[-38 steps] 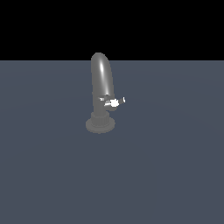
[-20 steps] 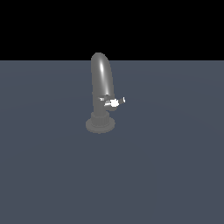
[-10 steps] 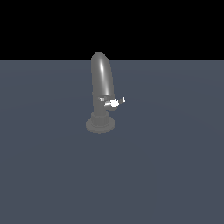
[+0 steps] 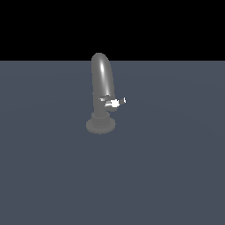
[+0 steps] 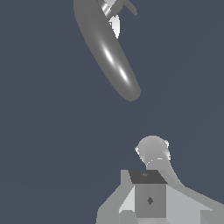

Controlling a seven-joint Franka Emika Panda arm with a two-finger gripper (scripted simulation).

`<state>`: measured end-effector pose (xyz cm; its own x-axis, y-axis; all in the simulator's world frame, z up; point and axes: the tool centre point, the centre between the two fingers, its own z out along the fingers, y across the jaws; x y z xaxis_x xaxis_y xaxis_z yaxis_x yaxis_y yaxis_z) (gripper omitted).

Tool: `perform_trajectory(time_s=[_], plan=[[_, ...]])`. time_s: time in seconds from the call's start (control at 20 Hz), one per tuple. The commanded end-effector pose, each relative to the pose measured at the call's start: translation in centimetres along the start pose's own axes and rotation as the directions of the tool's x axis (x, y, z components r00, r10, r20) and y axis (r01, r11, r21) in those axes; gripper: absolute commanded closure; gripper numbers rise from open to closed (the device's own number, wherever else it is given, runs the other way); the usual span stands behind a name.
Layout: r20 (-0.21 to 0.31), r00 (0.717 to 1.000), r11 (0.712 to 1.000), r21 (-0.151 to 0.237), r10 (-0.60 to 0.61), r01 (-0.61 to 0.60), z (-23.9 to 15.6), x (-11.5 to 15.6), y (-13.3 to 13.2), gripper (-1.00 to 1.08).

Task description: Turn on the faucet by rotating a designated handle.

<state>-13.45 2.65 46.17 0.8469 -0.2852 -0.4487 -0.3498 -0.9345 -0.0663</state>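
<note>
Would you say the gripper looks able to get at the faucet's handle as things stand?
Probably yes: the handle juts free beside the faucet, nothing around it, though the gripper is well short of it.

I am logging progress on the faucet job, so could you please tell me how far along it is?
Nothing looks done yet. In the exterior view the faucet stands alone, its handle jutting toward the exterior view's right, with no arm near it. In hand: the wrist view shows the gripper well clear of the faucet, touching nothing; whether it is open is unclear. Left: reaching the handle and rotating it.

Upright grey faucet, white-tipped handle
</note>
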Motion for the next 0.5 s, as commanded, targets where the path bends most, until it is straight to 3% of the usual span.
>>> perform_trajectory(time_s=[0.0, 0.45], plan=[[0.044, 0.998, 0.999, 0.012, 0.035, -0.035, -0.1, 1.3, -0.5, 1.08], [0.203, 0.967, 0.985, 0.045, 0.153, -0.166, 0.1, 6.0, -1.9, 1.08]])
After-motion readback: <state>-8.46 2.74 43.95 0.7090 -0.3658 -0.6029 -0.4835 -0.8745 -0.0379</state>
